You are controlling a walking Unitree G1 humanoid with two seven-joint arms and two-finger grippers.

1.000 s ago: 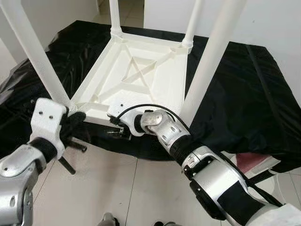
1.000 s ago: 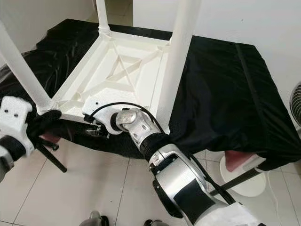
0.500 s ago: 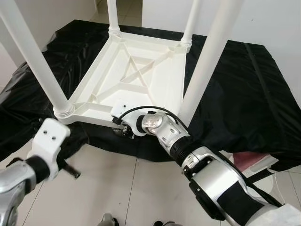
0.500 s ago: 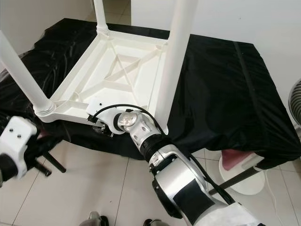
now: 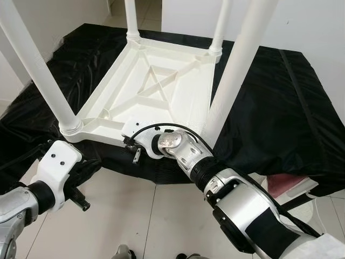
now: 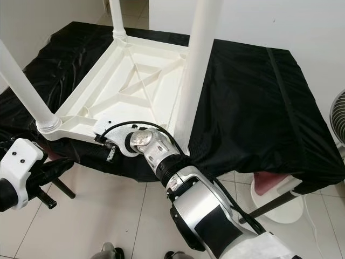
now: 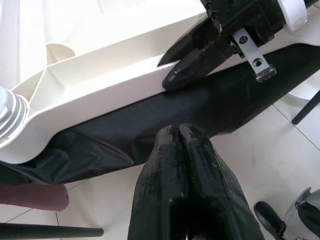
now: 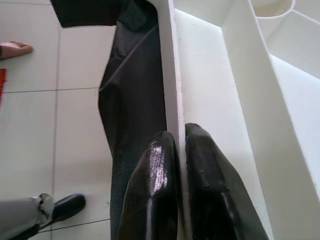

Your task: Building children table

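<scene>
Table (image 5: 156, 91) upside down | near rim pinched by right tool (image 8: 175, 145)

White table (image 5: 156, 86); black cloth (image 5: 280, 108); pale tiled floor (image 5: 129, 216)

- Right arm (image 5: 237, 199) comes in from the near right, reaching left and a bit forward, with the silver wrist joint bent over.
- Right gripper (image 8: 179, 145) is pinched onto the near edge of the table (image 5: 156, 81), one black finger on each side of the thin wall.
- Left arm (image 5: 21, 202) sits low at the near left, white wrist block pointing right.
- Left gripper (image 7: 179, 136) has both fingers pressed together, holding nothing, hanging just short of the right gripper.
</scene>
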